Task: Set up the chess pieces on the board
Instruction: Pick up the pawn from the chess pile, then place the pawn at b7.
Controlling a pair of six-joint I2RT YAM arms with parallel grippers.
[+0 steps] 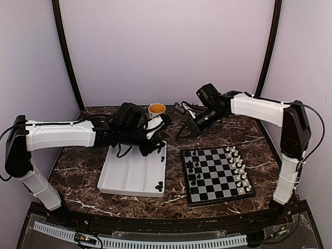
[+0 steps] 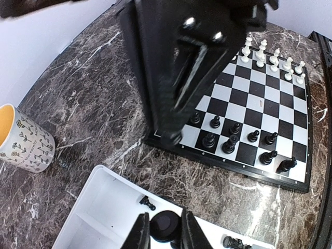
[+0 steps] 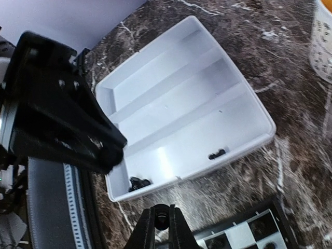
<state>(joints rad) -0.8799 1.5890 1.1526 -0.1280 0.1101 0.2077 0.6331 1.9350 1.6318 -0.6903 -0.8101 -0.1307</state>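
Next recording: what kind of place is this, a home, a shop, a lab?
Most likely a lab robot cell, not a home: plain pale walls close in a marble-pattern table, the left arm and right arm are bolted at its near edge, and a slotted cable duct runs along the front.

Table [image 1: 78,166]: dark brown marble-look top with white veining and a straight far edge.

- White compartmented tray [image 1: 129,191] lies flat at 8 o'clock from table centre.
- Board [image 1: 213,171] lies flat at 4 o'clock, turned slightly askew to the near edge. A strip of bare marble separates it from the tray.
- Mug [image 1: 156,109] stands upright at 12 o'clock. It is pale and patterned with a yellow inside, and sits apart from the tray's far corner.
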